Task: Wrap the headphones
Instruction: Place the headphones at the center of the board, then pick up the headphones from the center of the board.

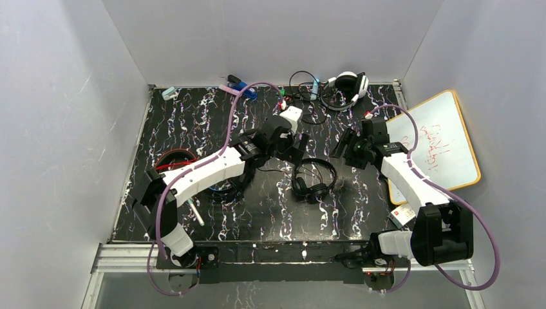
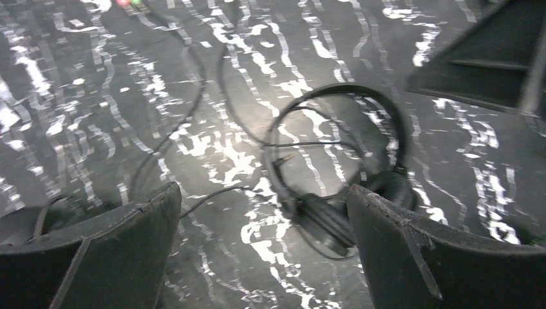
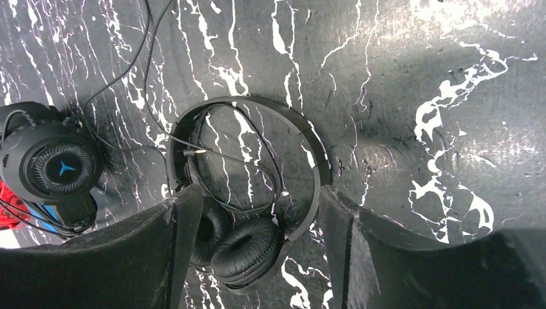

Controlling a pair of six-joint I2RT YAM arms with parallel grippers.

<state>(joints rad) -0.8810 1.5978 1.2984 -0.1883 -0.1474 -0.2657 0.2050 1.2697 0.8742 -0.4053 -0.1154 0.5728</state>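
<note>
The all-black headphones [image 1: 313, 181] lie flat mid-table, their thin cable looped inside the headband. My left gripper [image 1: 296, 153] is open and hovers just left of them; in the left wrist view [image 2: 263, 193] the headphones [image 2: 335, 219] lie ahead between its fingers. My right gripper [image 1: 346, 148] is open to their right; in the right wrist view [image 3: 257, 193] the ear pads [image 3: 248, 251] lie below and between its fingers, untouched. The black pair with a blue logo [image 3: 60, 168] lies under the left arm. The red pair [image 1: 172, 159] lies far left, partly hidden.
A white headset [image 1: 348, 84] with tangled cables sits at the back. Pens and small items [image 1: 239, 89] lie at the back edge. A whiteboard [image 1: 444, 138] leans at the right. A card [image 1: 403, 215] and a pen [image 1: 195, 212] lie near the front.
</note>
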